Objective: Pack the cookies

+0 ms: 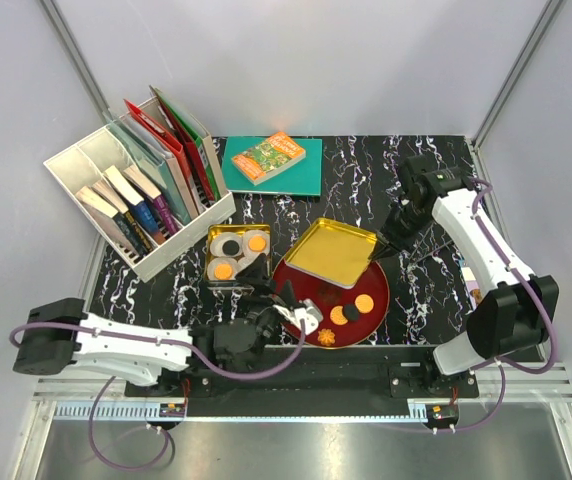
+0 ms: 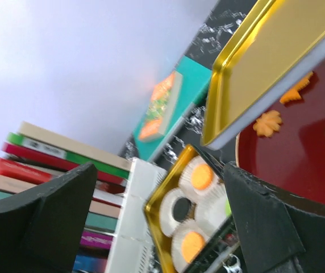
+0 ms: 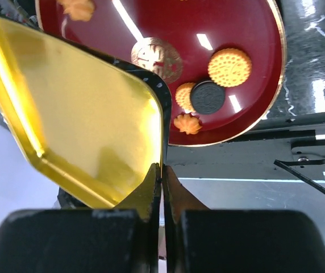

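Observation:
My right gripper (image 1: 378, 254) is shut on the rim of a gold lid (image 1: 333, 252) and holds it tilted over the red plate (image 1: 386, 290); in the right wrist view the pinch (image 3: 162, 169) is on the lid's corner (image 3: 77, 119). On the plate lie round orange cookies (image 3: 229, 66), a dark one (image 3: 207, 96) and orange flower shapes (image 3: 187, 123). The open gold tin (image 1: 212, 272) holds white paper cups with orange (image 2: 201, 176) and dark (image 2: 181, 209) cookies. My left gripper (image 1: 274, 305) is open and empty by the plate's near-left edge, its fingers (image 2: 259, 227) framing the tin.
A white rack of books (image 1: 136, 200) stands at the far left, close behind the tin. A teal book (image 1: 271, 165) with a smaller orange one on it lies at the back. A black marbled mat (image 1: 426, 290) covers the table.

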`<state>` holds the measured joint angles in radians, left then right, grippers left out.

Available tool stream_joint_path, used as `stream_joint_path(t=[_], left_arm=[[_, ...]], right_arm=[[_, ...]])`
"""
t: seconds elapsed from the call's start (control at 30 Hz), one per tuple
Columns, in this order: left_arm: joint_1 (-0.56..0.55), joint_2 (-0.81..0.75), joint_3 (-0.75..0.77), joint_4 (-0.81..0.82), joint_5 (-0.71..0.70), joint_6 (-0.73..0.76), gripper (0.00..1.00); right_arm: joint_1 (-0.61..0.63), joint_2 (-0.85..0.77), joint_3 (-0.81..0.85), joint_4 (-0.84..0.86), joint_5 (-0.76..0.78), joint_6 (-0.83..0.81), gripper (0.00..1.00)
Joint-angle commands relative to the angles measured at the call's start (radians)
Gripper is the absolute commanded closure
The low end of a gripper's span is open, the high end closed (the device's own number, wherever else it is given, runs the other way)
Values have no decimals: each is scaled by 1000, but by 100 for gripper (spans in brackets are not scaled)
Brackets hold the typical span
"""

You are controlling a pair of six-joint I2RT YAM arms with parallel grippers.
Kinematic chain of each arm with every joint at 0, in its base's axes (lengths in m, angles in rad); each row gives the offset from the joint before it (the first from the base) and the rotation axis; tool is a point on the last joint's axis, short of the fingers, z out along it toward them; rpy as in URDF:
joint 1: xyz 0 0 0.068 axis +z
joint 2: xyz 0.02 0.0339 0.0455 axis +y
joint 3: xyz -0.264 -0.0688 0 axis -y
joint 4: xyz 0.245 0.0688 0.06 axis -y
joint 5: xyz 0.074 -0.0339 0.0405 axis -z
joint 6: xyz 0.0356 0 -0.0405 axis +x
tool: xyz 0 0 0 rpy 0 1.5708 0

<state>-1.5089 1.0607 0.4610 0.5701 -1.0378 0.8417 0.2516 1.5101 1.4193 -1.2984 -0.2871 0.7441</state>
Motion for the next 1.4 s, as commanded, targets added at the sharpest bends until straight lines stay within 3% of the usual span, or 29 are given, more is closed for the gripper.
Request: stream_joint_path(t=[0.0, 0.03, 0.47, 0.63, 0.73, 1.1, 1.37], left_arm=[[-45, 115, -34, 535, -73, 393, 1], [-50, 140, -36, 610, -80, 464, 1], [-86, 265, -21, 686, 4, 548, 1], [-86, 300, -31, 771, 31, 648, 2], [-88, 309, -28, 742, 53, 633, 8], [-88, 410, 5, 824, 98, 660, 54], [-88, 415, 11, 812, 78, 654, 80]], right_arm=[[37, -40, 66, 7, -75, -25, 100], [43, -44, 69, 8, -75, -26, 100], [55, -157, -14, 59, -164, 37, 100], [71, -168, -63, 65, -175, 32, 100], [90, -166, -80, 71, -184, 31, 100], [115, -183, -83, 88, -195, 49, 100], [117, -211, -86, 88, -199, 47, 100]])
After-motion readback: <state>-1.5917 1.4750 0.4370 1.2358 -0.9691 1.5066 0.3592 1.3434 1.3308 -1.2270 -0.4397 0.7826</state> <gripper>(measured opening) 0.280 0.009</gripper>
